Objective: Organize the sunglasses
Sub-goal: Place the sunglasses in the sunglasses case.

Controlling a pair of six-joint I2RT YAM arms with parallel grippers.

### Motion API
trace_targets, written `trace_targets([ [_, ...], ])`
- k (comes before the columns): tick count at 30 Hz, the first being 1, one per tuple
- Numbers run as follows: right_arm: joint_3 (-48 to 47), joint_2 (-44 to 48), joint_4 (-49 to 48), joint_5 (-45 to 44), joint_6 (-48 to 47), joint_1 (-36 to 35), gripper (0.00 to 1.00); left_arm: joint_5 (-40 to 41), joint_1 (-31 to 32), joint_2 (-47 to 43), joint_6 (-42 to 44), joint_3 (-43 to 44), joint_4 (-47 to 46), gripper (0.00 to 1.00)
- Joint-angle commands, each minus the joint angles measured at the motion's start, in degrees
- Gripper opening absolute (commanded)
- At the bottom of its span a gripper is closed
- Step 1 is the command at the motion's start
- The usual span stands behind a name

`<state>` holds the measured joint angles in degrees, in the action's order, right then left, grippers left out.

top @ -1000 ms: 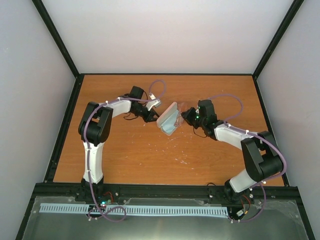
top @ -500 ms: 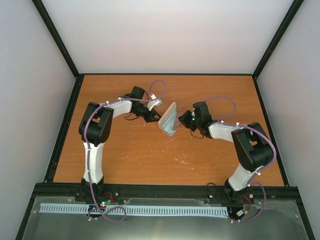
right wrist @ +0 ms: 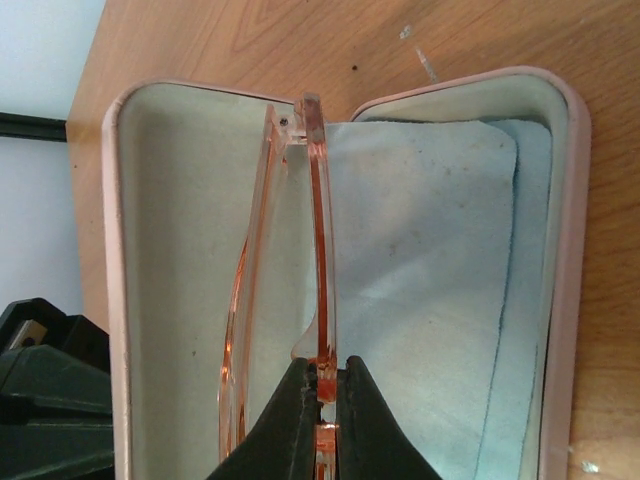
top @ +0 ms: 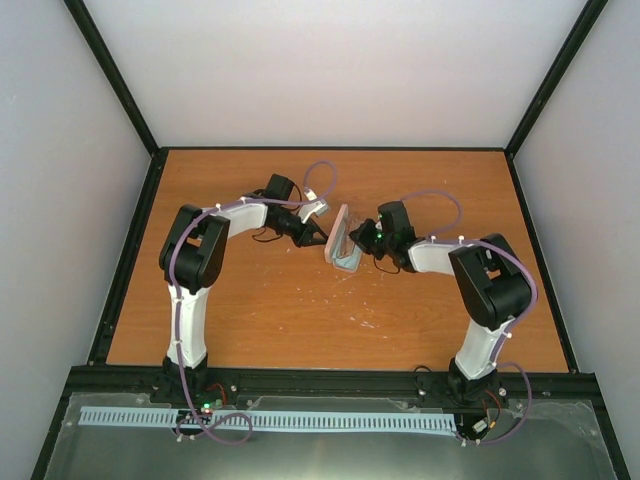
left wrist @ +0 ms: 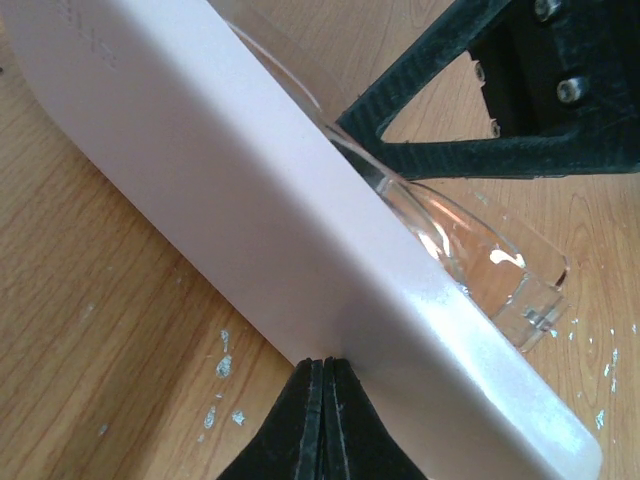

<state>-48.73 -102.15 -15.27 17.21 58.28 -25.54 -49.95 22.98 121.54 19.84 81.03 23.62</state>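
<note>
The pale pink case stands open on the table, its lid tilted up. In the right wrist view the case shows its beige inside on the left and the light blue cloth lying in its right half. My right gripper is shut on the amber sunglasses, folded and held edge-on inside the open case. My left gripper is shut and empty, its tips against the outside of the case lid. A clear lens of the sunglasses shows past the lid's edge.
The two grippers, left and right, face each other closely across the case at the middle back of the orange-brown table. Black rails edge the table. White flecks mark the wood in front of the case.
My right gripper has moved left with the sunglasses into the open case. The lid has tilted more upright. My left gripper has shifted slightly right against it.
</note>
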Motion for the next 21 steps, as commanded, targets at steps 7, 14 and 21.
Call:
trace_targets([
  [7, -3.1, -3.6, 1.5, 0.2, -1.6, -1.0, 0.03, -1.4, 0.6, -2.7, -0.2, -0.2, -1.1, 0.03],
  [14, -3.0, -4.3, 4.2, -0.6, -2.8, -1.5, 0.03, -1.5, 0.6, -2.7, -0.4, -0.2, -1.5, 0.03],
  [21, -4.6, -2.5, 9.0, -1.6, -8.5, -1.4, 0.03, -1.2, 0.5, -2.8, 0.0, -0.5, -1.3, 0.03],
])
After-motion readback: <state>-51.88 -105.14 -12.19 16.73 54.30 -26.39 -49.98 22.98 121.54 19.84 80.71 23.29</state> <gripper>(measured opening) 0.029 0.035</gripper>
